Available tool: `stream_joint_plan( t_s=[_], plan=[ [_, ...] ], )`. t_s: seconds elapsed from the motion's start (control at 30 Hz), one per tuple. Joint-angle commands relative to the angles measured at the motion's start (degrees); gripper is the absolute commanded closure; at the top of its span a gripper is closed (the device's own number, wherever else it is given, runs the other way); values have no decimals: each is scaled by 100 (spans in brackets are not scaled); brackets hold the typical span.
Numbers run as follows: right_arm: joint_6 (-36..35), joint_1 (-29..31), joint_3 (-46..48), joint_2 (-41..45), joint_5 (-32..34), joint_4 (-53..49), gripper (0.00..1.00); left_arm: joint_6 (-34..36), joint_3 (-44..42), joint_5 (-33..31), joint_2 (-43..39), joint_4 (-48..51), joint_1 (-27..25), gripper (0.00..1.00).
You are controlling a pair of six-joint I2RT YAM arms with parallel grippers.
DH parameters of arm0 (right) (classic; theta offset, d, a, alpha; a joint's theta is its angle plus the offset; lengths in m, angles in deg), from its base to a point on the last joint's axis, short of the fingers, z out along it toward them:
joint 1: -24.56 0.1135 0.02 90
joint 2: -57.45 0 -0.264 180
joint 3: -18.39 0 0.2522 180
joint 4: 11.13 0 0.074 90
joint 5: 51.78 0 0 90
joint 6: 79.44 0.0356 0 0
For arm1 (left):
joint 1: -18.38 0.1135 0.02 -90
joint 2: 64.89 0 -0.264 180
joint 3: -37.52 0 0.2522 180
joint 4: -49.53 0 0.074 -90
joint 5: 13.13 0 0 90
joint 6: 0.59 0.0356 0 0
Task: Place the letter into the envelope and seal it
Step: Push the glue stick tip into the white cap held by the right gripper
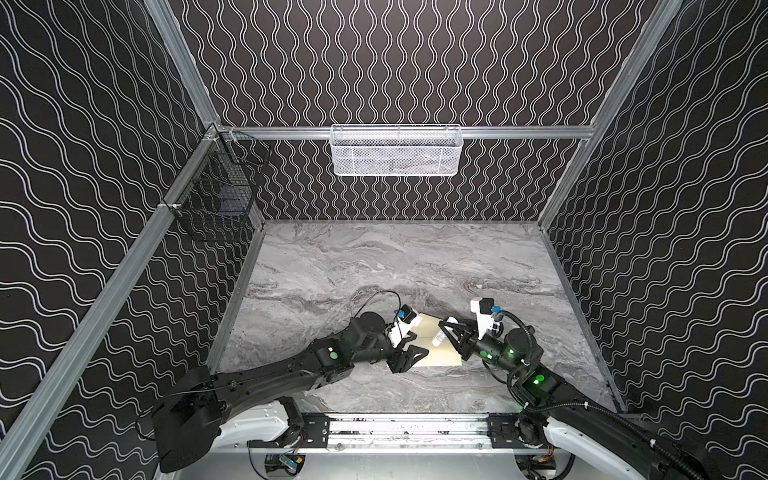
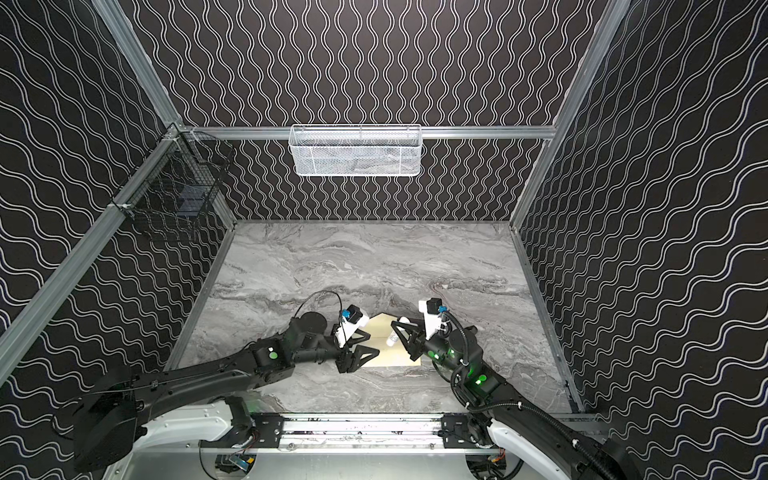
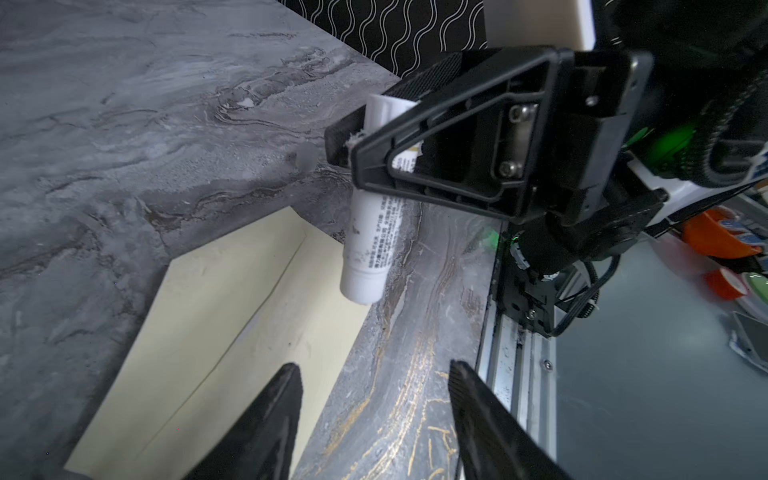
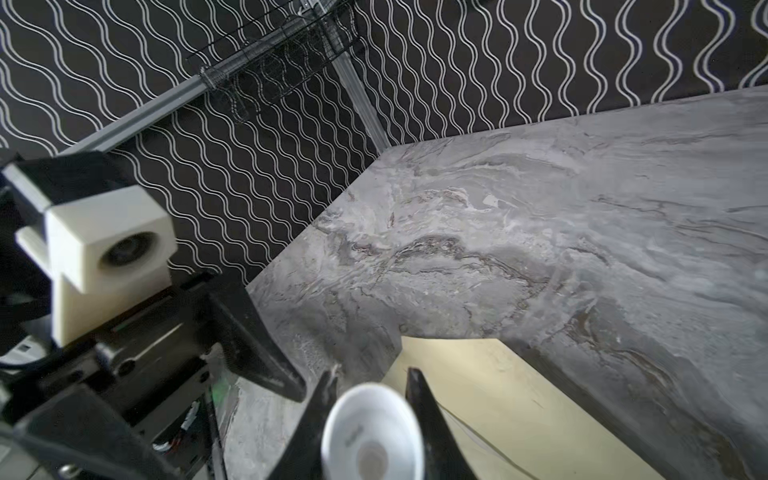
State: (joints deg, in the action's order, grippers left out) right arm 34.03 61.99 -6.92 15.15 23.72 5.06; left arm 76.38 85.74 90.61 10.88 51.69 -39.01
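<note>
The envelope (image 1: 436, 357) lies flat on the table (image 1: 374, 270) between my two grippers. Its flap (image 3: 187, 332) is folded out and points away from my base, so nothing is sealed yet. I see no white sheet anywhere on the table. I judge the letter is already inside, though no view shows it.

My right gripper (image 3: 353, 153) is pinching a white stick (image 3: 370, 249), glue I take it, across its body. It holds the stick tilted over the envelope's right side, and I cannot tell whether the stick touches the paper. My left gripper (image 3: 372, 368) is spread with nothing between the fingers, raised above the envelope's near left edge.

Insertion looks done. By my reckoning, what is left is to glue the flap, fold it over the body and press it shut.
</note>
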Motion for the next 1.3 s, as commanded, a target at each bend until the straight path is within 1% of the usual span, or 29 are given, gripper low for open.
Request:
stream_joint_plan(
  t_s=[0.0, 0.03, 0.1, 0.2, 0.33, 0.5, 0.7, 0.93, 1.07, 1.17, 1.23, 1.27],
  plan=[
    [253, -8, -104, -155, -412, 217, 100, 241, 147, -276, 141, -256, -53, 39],
    [297, -12, -109, -225, -443, 337, 100, 188, 165, -517, 207, -259, -53, 40],
    [312, -12, -186, -451, -667, 590, 100, 268, 270, -626, 390, -288, -53, 40],
    [264, -12, -395, -707, -885, 521, 100, 234, 479, -465, 591, -345, -53, 40],
    [372, -10, -427, -786, -923, 795, 100, 196, 543, -371, 738, -428, -53, 40],
    [447, -7, -497, -967, -1080, 953, 100, 161, 683, -369, 839, -418, -53, 47],
    [541, 10, -524, -1061, -1151, 1057, 100, 139, 797, -330, 905, -413, -53, 59],
    [546, 32, -541, -1133, -1169, 1038, 100, 61, 855, -318, 922, -416, -53, 68],
    [520, 36, -534, -1181, -1157, 1098, 100, -98, 979, -396, 836, -233, -53, 73],
    [467, 35, -426, -1193, -1021, 1130, 99, -257, 905, -359, 751, -481, -53, 74],
    [469, 35, -409, -1227, -1045, 1182, 98, -246, 953, -360, 761, -384, -53, 76],
    [464, 36, -410, -1242, -1046, 1188, 98, -243, 997, -399, 765, -293, -53, 79]
  ],
)
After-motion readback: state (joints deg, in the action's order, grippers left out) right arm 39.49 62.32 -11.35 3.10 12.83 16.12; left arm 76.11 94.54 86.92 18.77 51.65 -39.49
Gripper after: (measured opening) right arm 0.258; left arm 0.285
